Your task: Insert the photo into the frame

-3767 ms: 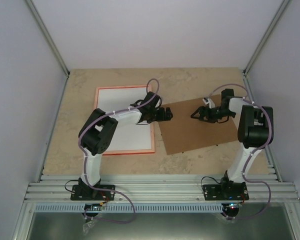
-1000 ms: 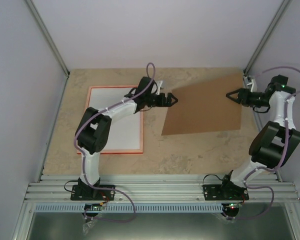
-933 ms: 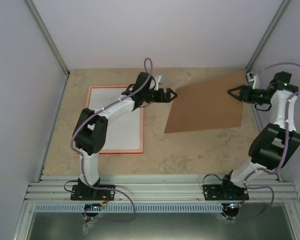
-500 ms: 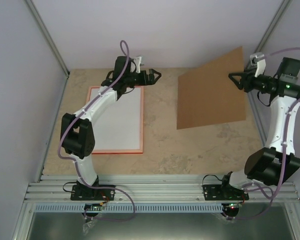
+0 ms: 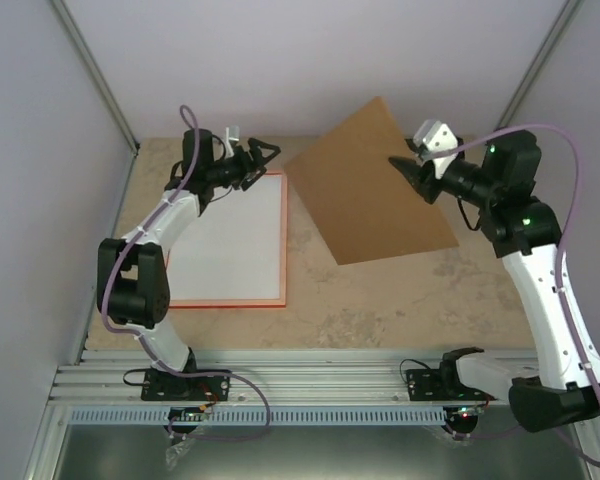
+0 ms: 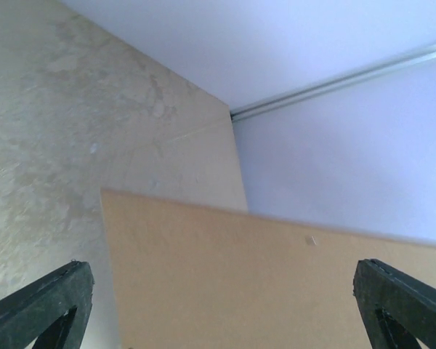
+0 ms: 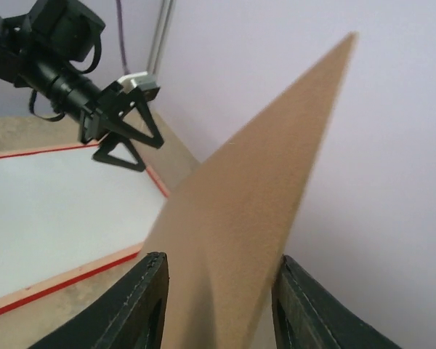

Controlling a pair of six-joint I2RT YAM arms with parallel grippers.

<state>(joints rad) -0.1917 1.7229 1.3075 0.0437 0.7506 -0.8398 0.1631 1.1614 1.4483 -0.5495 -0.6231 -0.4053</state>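
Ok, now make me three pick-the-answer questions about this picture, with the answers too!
1. Where is the frame? A in the air; B flat on the table; C standing on its edge.
2. What colour is the lifted board? A blue; B green; C brown.
3. The left gripper is: A open and empty; B shut on the frame; C shut on the board.
Answers: B, it lies flat on the left side; C, plain brown cardboard; A, its fingers stand wide apart with nothing between.

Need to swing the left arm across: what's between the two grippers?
A flat brown cardboard board, tilted up in the right gripper, stands before the open left gripper. The top view shows it.
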